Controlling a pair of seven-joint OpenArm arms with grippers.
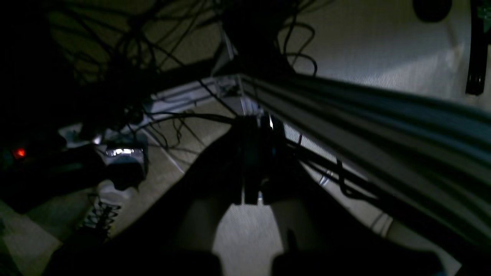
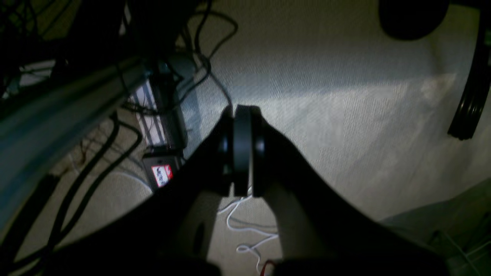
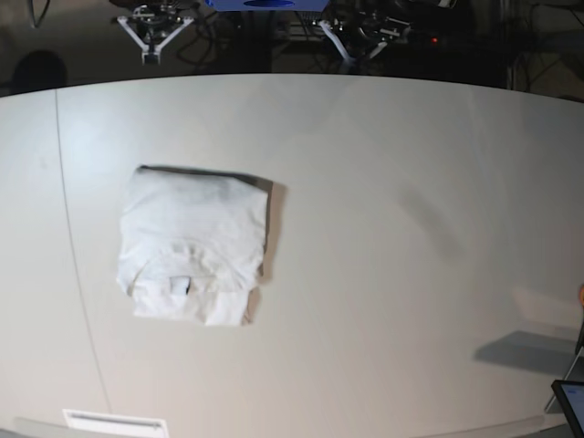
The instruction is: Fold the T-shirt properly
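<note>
— So, how do the pincers stand?

— Both are pressed together with nothing between them. The left gripper (image 1: 251, 161) is a dark, blurred shape over carpet, its jaws meeting in one black block. The right gripper (image 2: 242, 149) shows rounded black pads (image 2: 242, 145) flat against each other, also holding nothing.

— What lies around them?

— The left wrist view shows a ribbed grey metal rail (image 1: 364, 115) running diagonally, and tangled black cables (image 1: 145, 57). The right wrist view shows woven pale carpet (image 2: 345, 115), a thin white cord (image 2: 245, 230) looping on it, and a small box with a red-and-white label (image 2: 162, 174).

— And the T-shirt?

— Only the base view has it. The T-shirt (image 3: 193, 245) lies folded into a rough rectangle on the left half of the smooth off-white table (image 3: 411, 274), its thin white cotton wrinkled and a layered hem along the near edge. Both arms sit at the far edge, well apart from it.
</note>
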